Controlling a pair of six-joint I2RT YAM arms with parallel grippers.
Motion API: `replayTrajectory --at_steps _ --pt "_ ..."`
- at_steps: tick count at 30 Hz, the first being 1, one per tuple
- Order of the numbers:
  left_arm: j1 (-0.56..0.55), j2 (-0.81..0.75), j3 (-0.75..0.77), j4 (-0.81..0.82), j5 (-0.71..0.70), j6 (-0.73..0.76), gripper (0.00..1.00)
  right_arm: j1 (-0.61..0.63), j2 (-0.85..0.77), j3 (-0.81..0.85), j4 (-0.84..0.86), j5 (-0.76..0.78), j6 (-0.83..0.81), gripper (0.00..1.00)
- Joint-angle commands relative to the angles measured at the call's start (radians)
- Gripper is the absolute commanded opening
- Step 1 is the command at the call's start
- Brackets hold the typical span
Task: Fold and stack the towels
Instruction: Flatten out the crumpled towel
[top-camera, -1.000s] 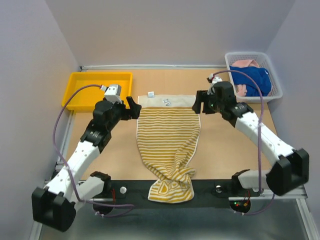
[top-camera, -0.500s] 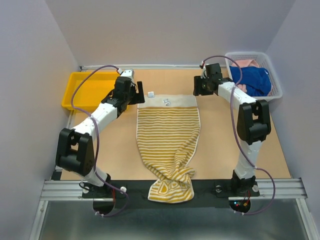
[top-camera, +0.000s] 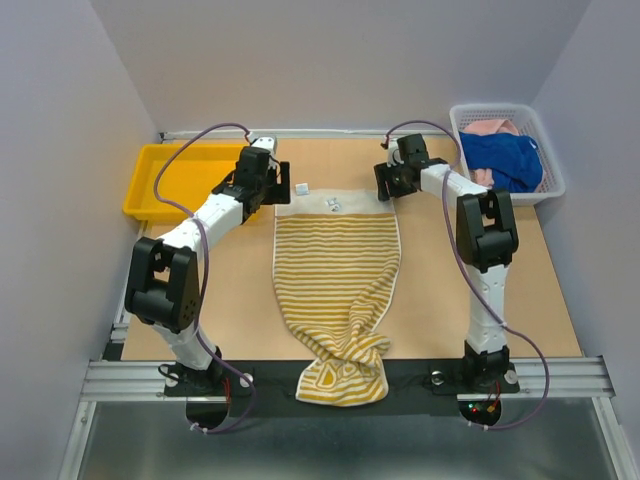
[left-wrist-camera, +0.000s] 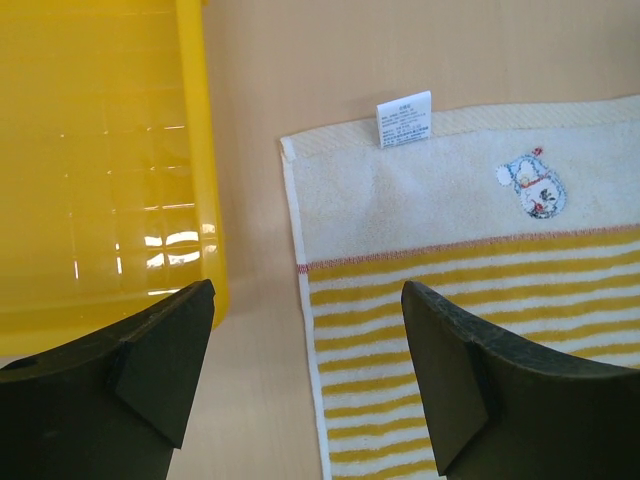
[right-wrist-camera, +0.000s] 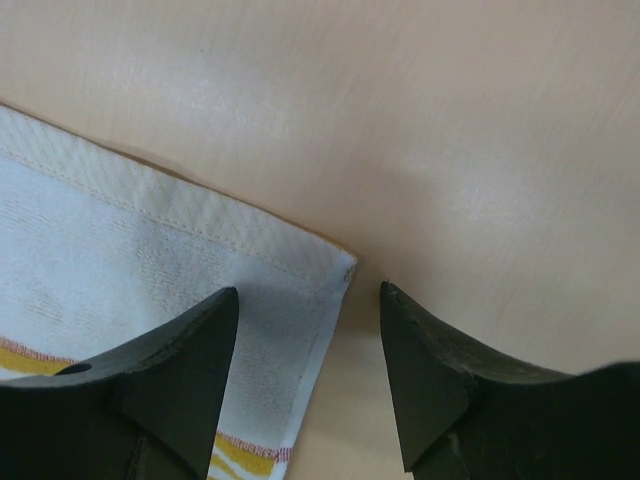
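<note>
The yellow-and-cream striped towel (top-camera: 336, 270) lies spread lengthwise down the middle of the table, its near end bunched and hanging over the front edge. Its cream far band carries a white label (left-wrist-camera: 404, 119) and a small embroidered patch (left-wrist-camera: 532, 187). My left gripper (top-camera: 268, 190) hovers open over the towel's far left corner (left-wrist-camera: 291, 150); the left edge runs between its fingers (left-wrist-camera: 450, 370). My right gripper (top-camera: 388, 185) is open just above the far right corner (right-wrist-camera: 340, 270), one finger (right-wrist-camera: 180, 370) over cloth, the other over bare table. The blue towel (top-camera: 505, 160) and pink towel (top-camera: 490, 128) lie in the basket.
A yellow tray (top-camera: 185, 178) sits at the far left, close beside the left gripper (left-wrist-camera: 305, 380); its wall (left-wrist-camera: 195, 150) shows in the left wrist view. The white mesh basket (top-camera: 552, 180) stands at the far right corner. Grey walls enclose the table.
Both arms have come down toward the towel's far corners. The right gripper's jaws have narrowed somewhat; the towel has not moved.
</note>
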Motion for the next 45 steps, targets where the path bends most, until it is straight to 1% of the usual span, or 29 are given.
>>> replayTrajectory --at_steps 1,7,10,11,12,13,16,17,20,24,26,29,34,35,36,37,45 --pt "-0.002 -0.008 0.051 -0.001 -0.022 0.042 0.86 0.019 0.018 0.063 0.026 0.017 -0.051 0.65" --pt "0.000 0.001 0.051 -0.005 -0.013 0.053 0.87 0.022 0.064 0.072 0.025 0.048 -0.071 0.65" --pt "-0.004 0.010 0.057 -0.008 -0.008 0.064 0.87 0.024 0.073 0.060 0.012 0.085 -0.080 0.59" --pt "-0.005 0.010 0.062 -0.006 -0.007 0.067 0.87 0.024 0.072 0.048 0.006 0.094 -0.083 0.52" --pt "-0.005 0.013 0.065 -0.008 -0.005 0.068 0.87 0.024 0.069 0.040 0.002 0.114 -0.089 0.48" --pt "-0.007 0.016 0.076 -0.008 -0.002 0.075 0.87 0.024 0.061 0.033 0.000 0.122 -0.102 0.39" --pt "-0.014 0.029 0.097 -0.009 -0.001 0.090 0.87 0.022 0.052 0.016 -0.003 0.174 -0.140 0.26" --pt "-0.017 0.033 0.115 -0.014 -0.001 0.091 0.87 0.022 0.050 0.013 -0.003 0.188 -0.154 0.18" --pt "-0.028 0.055 0.155 -0.018 -0.001 0.095 0.87 0.013 0.038 0.008 -0.002 0.243 -0.212 0.10" --pt "-0.034 0.116 0.221 -0.017 -0.001 0.087 0.87 0.001 0.030 0.010 -0.001 0.244 -0.266 0.02" --pt "-0.036 0.169 0.255 -0.017 -0.002 0.079 0.86 0.001 0.026 0.008 -0.003 0.237 -0.277 0.00" --pt "-0.037 0.246 0.344 -0.021 -0.013 0.050 0.81 0.001 0.010 -0.003 -0.002 0.183 -0.280 0.01" --pt "-0.040 0.360 0.453 -0.035 -0.014 0.021 0.80 0.001 0.000 -0.023 -0.003 0.133 -0.272 0.00" --pt "-0.040 0.395 0.485 -0.043 -0.019 0.019 0.75 0.001 0.001 -0.024 -0.002 0.131 -0.271 0.00" --pt "-0.040 0.410 0.499 -0.046 -0.021 0.018 0.75 0.001 0.001 -0.027 -0.001 0.132 -0.271 0.01" --pt "-0.040 0.435 0.510 -0.046 -0.021 0.019 0.70 0.001 0.003 -0.029 -0.001 0.131 -0.272 0.00" --pt "-0.040 0.532 0.570 -0.052 -0.059 0.029 0.69 0.002 0.007 -0.038 -0.001 0.109 -0.271 0.01"
